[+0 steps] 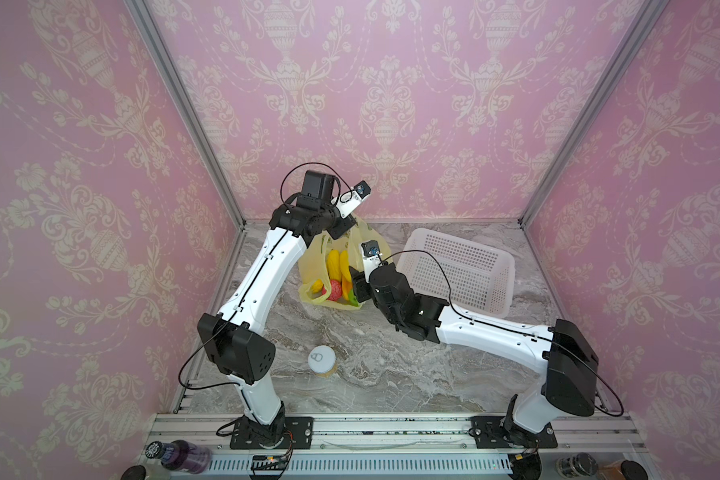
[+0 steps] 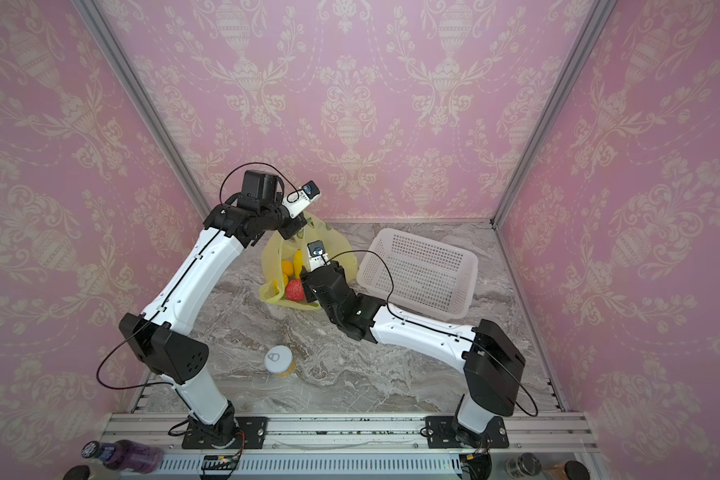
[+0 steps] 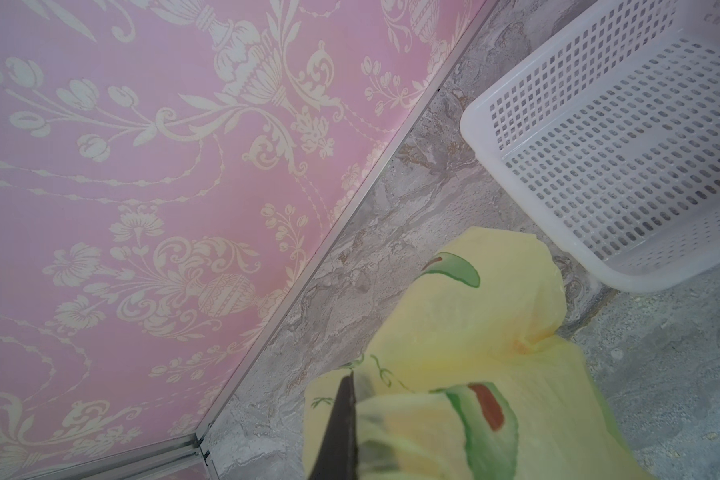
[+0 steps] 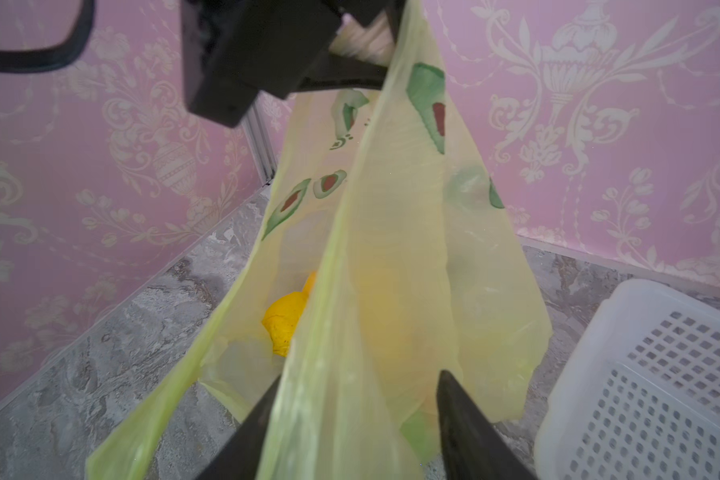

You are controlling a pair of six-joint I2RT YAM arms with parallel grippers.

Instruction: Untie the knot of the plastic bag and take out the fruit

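Marble surface (image 1: 391, 365), pink walls (image 1: 391, 104). Near the back edge, plastic bag (image 1: 310, 266) held up by clenched left claw (image 1: 344, 227); knot judged undone, mouth agape. All fruit (image 1: 334, 266) yet to be removed; bag film straddled by right claw (image 4: 360, 378), jaws apart.

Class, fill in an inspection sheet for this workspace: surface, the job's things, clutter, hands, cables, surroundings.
Surface: grey marble-look table.
Job's things: plastic bag lifted, mouth open; fruit inside it; knot: nothing seen.
Clutter: white basket, empty, beside the bag; can upright near the front; purple bottle lying on the front rail.
Hands: left hand shut on the plastic bag's upper film; right hand open, jaws astride a bag fold.
Cables: black cable loops free by the left wrist.
Surroundings: pink patterned walls; aluminium frame posts.
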